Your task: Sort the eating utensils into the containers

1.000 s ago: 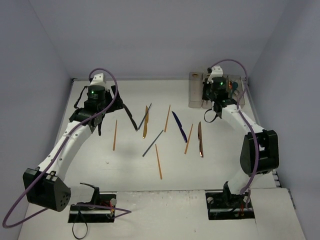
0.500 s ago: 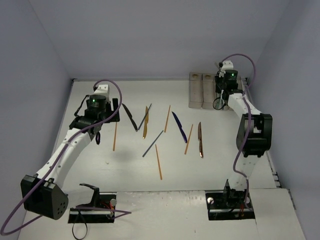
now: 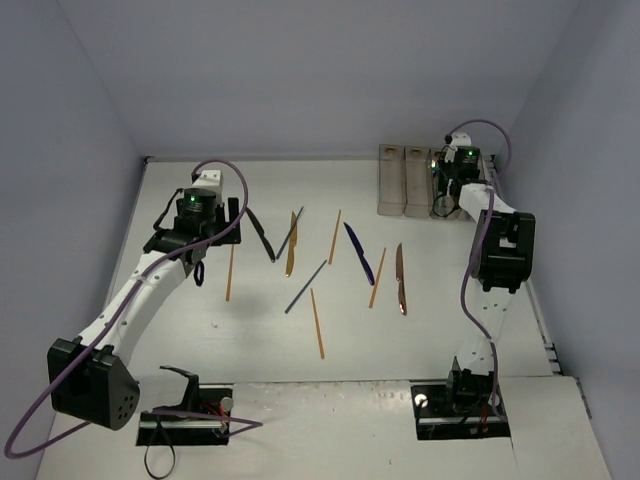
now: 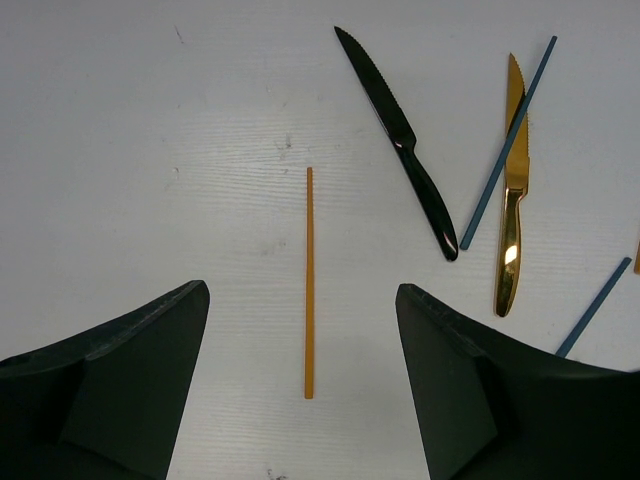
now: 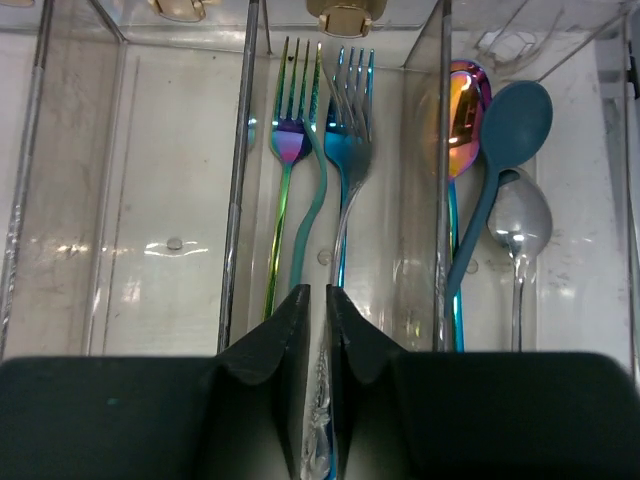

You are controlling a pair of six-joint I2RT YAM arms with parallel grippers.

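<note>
My left gripper (image 4: 303, 295) is open and hangs above the table's left side (image 3: 203, 222). An orange chopstick (image 4: 309, 283) lies lengthwise between its fingers, below them. A black knife (image 4: 398, 130), a gold knife (image 4: 513, 190) and a blue chopstick (image 4: 507, 145) lie to its right. My right gripper (image 5: 326, 292) is over the clear containers (image 3: 402, 182) and letting go of the handle of a silver fork (image 5: 350, 90), whose head lies in the fork compartment beside an iridescent fork (image 5: 289, 135) and a teal one. Spoons (image 5: 515, 120) fill the compartment to the right.
More utensils lie mid-table: orange chopsticks (image 3: 316, 323), a purple knife (image 3: 359, 252), a copper knife (image 3: 401, 280) and a second blue chopstick (image 3: 305, 287). The compartment left of the forks (image 5: 170, 200) holds nothing. White walls close the table's back and sides.
</note>
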